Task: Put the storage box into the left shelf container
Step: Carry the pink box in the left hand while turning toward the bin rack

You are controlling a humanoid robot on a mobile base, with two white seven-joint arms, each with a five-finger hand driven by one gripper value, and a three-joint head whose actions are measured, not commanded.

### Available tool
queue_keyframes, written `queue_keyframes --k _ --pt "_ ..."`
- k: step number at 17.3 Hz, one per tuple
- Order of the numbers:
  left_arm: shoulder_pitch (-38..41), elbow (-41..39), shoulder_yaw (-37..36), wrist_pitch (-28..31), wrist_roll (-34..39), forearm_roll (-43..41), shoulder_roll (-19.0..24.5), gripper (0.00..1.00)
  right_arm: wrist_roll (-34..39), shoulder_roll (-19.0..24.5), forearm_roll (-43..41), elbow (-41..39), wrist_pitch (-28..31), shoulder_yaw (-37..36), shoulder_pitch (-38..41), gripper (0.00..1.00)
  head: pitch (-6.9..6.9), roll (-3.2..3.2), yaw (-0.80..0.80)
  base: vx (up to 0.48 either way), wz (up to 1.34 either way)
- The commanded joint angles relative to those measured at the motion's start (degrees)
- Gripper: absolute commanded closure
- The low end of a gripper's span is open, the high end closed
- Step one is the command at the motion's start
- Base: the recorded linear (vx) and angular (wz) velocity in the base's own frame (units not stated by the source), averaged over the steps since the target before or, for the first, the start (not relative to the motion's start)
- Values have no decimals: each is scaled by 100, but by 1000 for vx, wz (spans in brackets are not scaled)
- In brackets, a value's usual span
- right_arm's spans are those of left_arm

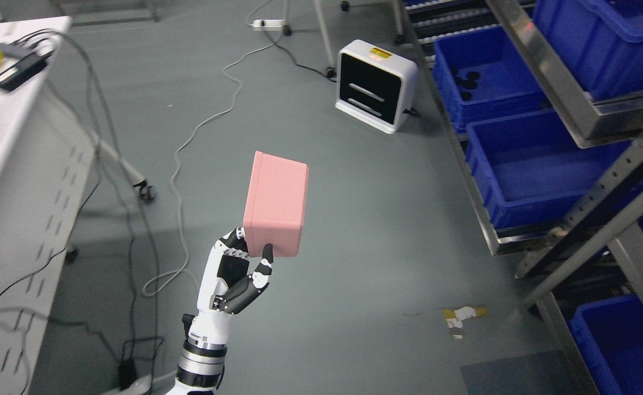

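Our left hand pinches the pink storage box at its lower end, held high over the floor; we should carry it level toward the blue shelf container, well apart, keeping the grip firm.

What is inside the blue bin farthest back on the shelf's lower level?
Several small dark round pieces lie on the floor of the far blue bin. The shelf rail covers its right part, so anything there stays hidden.
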Motion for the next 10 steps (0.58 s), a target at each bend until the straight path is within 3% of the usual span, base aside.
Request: queue_keyframes --k 1,10 --pt "344 16 -526 3 -220 -311 100 100 0 -100 9 -100 -1 -26 54 0 0 0 0 377 -947" --pt "556 51 -571 -111 -370 -620 100 100 0 -100 9 -100 -1 -26 54 0 0 0 0 284 -1240"
